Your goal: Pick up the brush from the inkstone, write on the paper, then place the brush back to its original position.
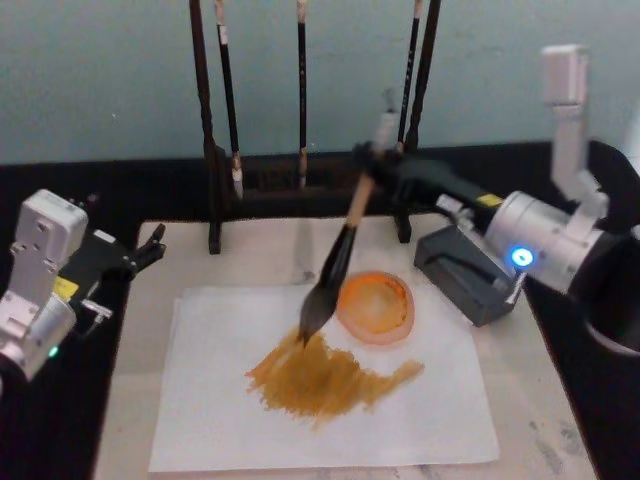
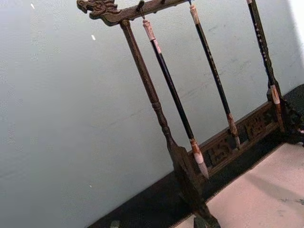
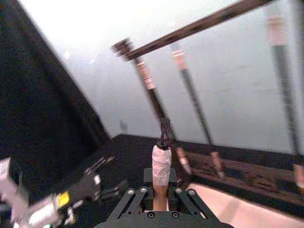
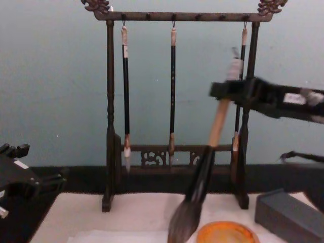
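The paper (image 1: pixel 220 420) carries a brown smear (image 1: pixel 320 378). The brush (image 1: pixel 335 270) tip sits at the smear's far edge, just beside the inkstone (image 1: pixel 375 307); the chest view cuts that tip off. The right gripper (image 1: pixel 372 162) is clenched on the tilted handle's top. The left gripper (image 1: pixel 150 246) is parked left, near the rack (image 1: pixel 300 190).

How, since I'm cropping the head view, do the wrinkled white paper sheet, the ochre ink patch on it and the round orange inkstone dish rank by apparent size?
1. white paper sheet, clearly largest
2. ochre ink patch
3. round orange inkstone dish, smallest
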